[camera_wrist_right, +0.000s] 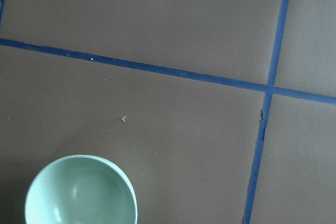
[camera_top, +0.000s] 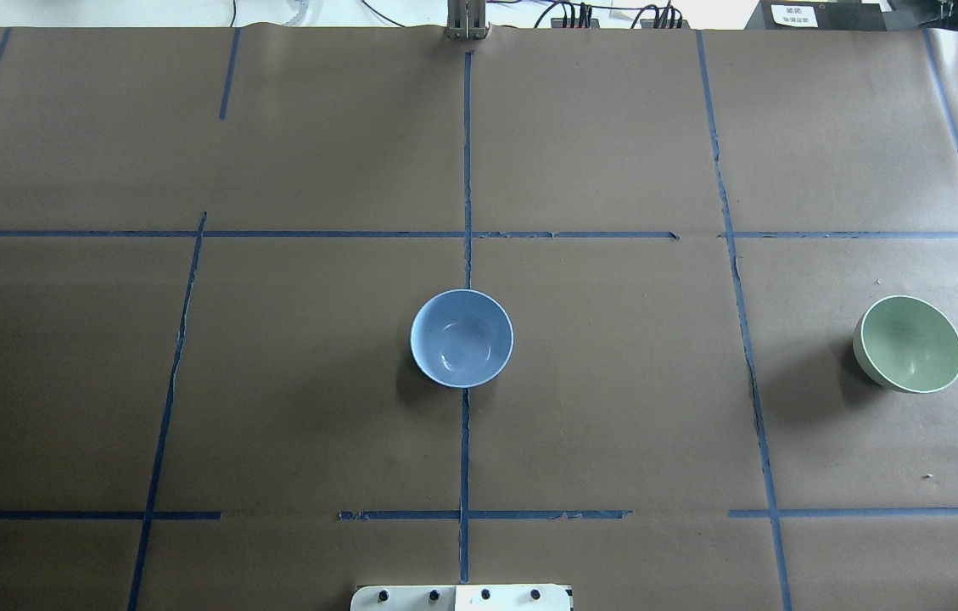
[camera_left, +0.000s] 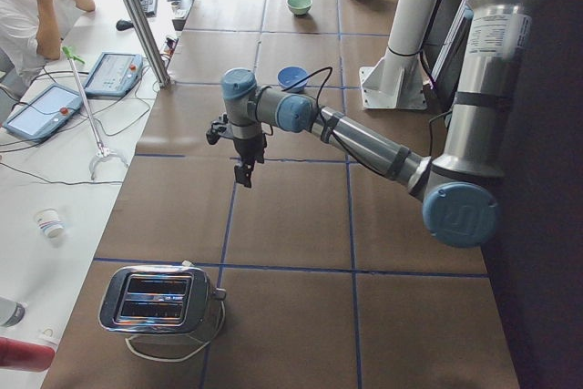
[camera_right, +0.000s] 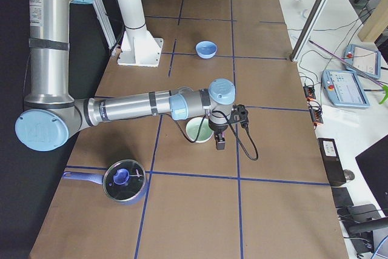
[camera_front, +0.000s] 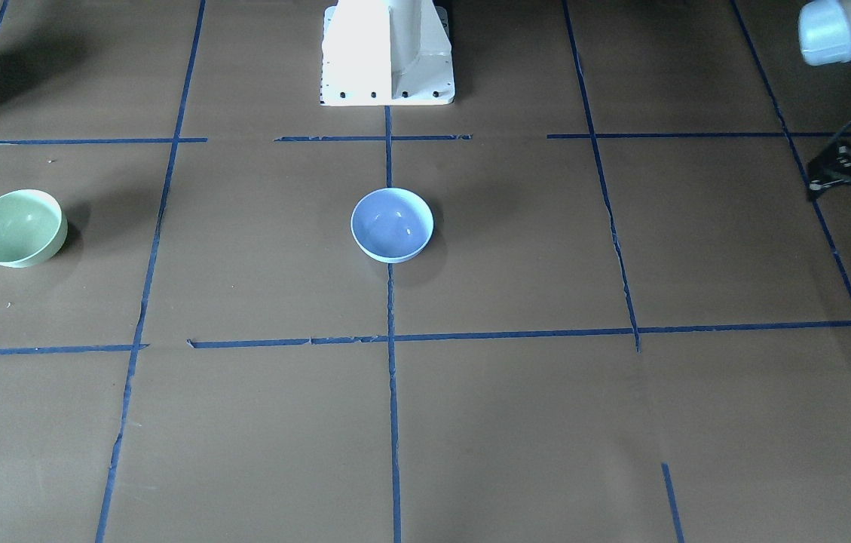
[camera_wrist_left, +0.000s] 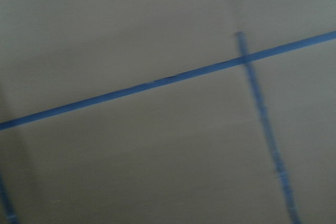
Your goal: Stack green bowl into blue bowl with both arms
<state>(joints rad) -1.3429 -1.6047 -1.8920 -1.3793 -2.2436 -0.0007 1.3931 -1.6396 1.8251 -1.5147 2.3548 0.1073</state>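
Nearest, toward the right end of the counter (camera_right: 200,210): the right gripper (camera_right: 219,141), hovering close by the green bowl (camera_right: 195,130); cannot tell whether fingers apart or together. Upright, empty, glossy; probably light, stiff and slippery, so best pinched across the rim wall. Farther, mid-counter: the blue bowl (camera_right: 207,49), upright, empty. Farthest: the left gripper (camera_left: 241,170), aloft, fingers wide apart.

Brown paper-covered table (camera_top: 614,382) gridded with blue tape (camera_top: 317,233).
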